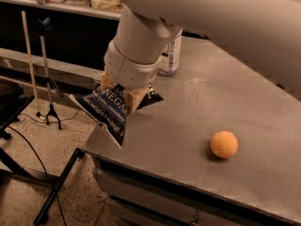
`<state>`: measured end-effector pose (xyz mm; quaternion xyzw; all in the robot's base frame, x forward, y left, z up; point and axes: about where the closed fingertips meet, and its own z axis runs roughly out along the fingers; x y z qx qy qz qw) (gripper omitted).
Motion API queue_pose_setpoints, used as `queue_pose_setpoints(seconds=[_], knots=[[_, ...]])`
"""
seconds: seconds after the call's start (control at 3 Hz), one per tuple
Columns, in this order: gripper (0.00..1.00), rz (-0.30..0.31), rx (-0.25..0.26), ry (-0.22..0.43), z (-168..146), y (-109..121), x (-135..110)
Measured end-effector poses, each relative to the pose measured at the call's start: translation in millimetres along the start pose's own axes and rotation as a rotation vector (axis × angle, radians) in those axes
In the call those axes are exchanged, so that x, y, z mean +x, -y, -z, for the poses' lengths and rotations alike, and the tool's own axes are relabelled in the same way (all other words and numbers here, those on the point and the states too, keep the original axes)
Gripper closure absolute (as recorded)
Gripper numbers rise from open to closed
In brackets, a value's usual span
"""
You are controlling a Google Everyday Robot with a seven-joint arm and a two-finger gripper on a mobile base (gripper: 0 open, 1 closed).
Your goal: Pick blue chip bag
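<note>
The blue chip bag (107, 115), dark navy foil with white lettering, is at the left front corner of the grey table (188, 126), tilted, with its lower end hanging past the edge. My gripper (124, 96) comes down from the thick white arm onto the bag's upper part. Its tan fingers (134, 98) are closed around the bag. The bag's far end peeks out behind the gripper, low over the tabletop. An orange ball (224, 144) lies on the table to the right, well apart from the bag.
A white can (170, 56) stands on the table just behind the gripper. A thin tripod stand (48, 79) and cables are on the floor to the left. A dark shelf runs along the back. The table's left and front edges are close to the bag.
</note>
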<state>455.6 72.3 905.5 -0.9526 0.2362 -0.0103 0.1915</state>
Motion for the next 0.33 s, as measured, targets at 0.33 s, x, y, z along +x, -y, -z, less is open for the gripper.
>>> queue_pose_setpoints(seconds=[0.33], knots=[[1.0,0.0,0.0,0.0,0.0,0.0,0.0]])
